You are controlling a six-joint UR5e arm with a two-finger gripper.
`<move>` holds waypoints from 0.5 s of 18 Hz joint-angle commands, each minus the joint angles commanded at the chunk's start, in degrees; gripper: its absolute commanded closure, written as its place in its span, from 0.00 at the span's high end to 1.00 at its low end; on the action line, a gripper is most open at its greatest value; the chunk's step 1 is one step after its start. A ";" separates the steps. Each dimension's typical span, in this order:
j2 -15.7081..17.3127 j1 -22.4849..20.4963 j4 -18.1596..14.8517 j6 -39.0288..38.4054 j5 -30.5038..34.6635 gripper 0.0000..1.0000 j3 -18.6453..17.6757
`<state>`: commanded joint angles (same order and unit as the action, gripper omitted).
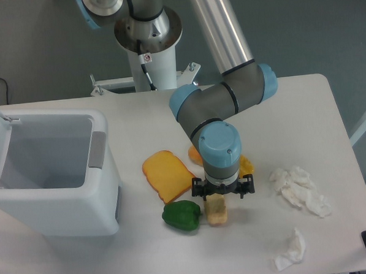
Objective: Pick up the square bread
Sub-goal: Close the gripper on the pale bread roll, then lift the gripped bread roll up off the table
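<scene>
As your arm leans over the desk (305, 130), its gripper (216, 196) sits directly atop the square bread (216, 212), which lies just beside the green pepper (181, 215). You cannot tell whether the jaws are clamped or apart.

Rough-crusted square bread (216, 211), glossy green pepper (181, 215), crumpled white paper (299, 191), matt table (305, 118)

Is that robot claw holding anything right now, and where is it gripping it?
Cannot be told: the end effector sits over the square bread's top, fingers hidden.
</scene>
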<state>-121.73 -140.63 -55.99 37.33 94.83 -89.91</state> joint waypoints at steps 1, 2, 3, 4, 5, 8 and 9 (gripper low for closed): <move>-0.52 0.00 0.09 0.54 0.00 1.00 0.09; -0.70 0.00 0.09 0.63 0.00 1.00 0.00; -1.05 0.17 0.09 0.63 0.09 1.00 -0.26; -1.32 0.52 0.09 0.63 0.18 1.00 -0.52; -1.32 0.62 0.09 0.55 0.18 1.00 -0.61; -1.50 0.70 0.09 0.55 0.18 1.00 -0.97; -1.50 0.70 0.09 0.55 0.18 1.00 -0.97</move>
<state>-123.22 -139.92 -55.90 37.88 95.01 -90.88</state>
